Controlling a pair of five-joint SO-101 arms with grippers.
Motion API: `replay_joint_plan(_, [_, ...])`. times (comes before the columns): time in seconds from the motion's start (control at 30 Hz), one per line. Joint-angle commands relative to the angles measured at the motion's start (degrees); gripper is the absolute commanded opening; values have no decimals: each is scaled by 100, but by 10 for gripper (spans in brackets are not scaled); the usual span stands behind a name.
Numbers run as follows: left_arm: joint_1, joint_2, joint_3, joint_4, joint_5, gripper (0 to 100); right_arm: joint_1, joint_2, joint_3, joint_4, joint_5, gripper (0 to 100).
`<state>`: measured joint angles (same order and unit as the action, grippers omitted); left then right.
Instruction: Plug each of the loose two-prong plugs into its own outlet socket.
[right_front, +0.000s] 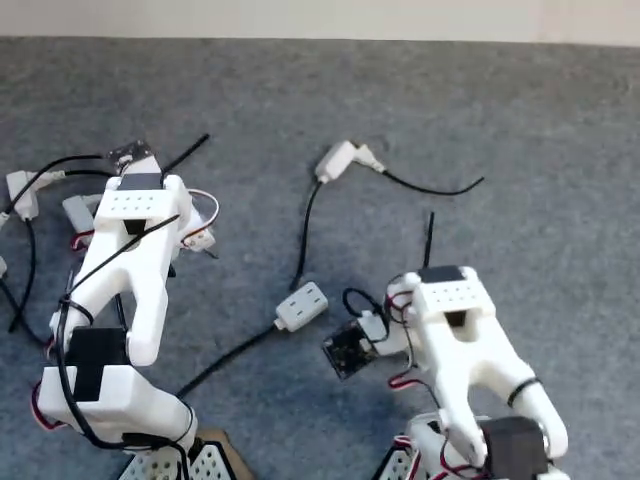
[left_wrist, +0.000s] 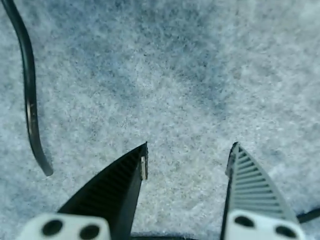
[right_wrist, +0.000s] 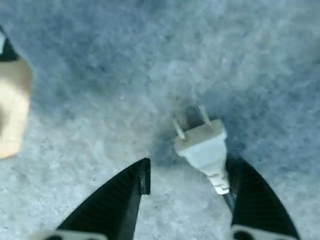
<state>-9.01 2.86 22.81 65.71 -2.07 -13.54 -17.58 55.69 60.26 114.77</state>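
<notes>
Grey felt covers the table (right_front: 540, 110).

Right gripper (right_wrist: 190, 167): released, fingers spread wide, low over the felt. A white two-prong plug (right_wrist: 202, 145) lies flat on the felt between the fingers, nearer one of them, with its prongs pointing away from the wrist. Its cord end sits just beside that finger; contact cannot be confirmed. A pale block (right_wrist: 11, 107) lies at the edge of the right wrist view, apart from the plug.

Left gripper (left_wrist: 189, 150): released, fingers spread, over bare felt. A black cord (left_wrist: 29, 100) runs past one side, apart from the fingers.

High view: a white socket (right_front: 302, 305) on a black lead lies between the two arms, near the right arm (right_front: 455, 310). Farther back, a second socket (right_front: 335, 162) lies with a second plug (right_front: 368, 157) at its end; whether that plug is seated cannot be told. The left arm (right_front: 130, 250) stands at the left side, well apart from both sockets.
</notes>
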Motion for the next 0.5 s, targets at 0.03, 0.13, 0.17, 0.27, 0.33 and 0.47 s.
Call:
replay_joint_plan(0.03, [180, -251, -4, -44, 53, 266, -101, 207, -426, -163, -325, 241])
replay_joint_plan(0.13, [286, -277, 110, -62, 53, 266, -92, 224, -462, -163, -325, 231])
replay_joint_plan(0.17, [312, -286, 127, -70, 53, 266, -92, 233, -462, -171, -325, 205])
replay_joint_plan(0.27, [321, -286, 154, -70, 53, 266, -101, 215, -462, -171, -369, 57])
replay_joint_plan(0.33, [321, -286, 154, -70, 53, 266, -110, 215, -462, -154, -378, 3])
replay_joint_plan(0.47, [330, -295, 145, -70, 53, 266, -101, 215, -462, -163, -1125, 5])
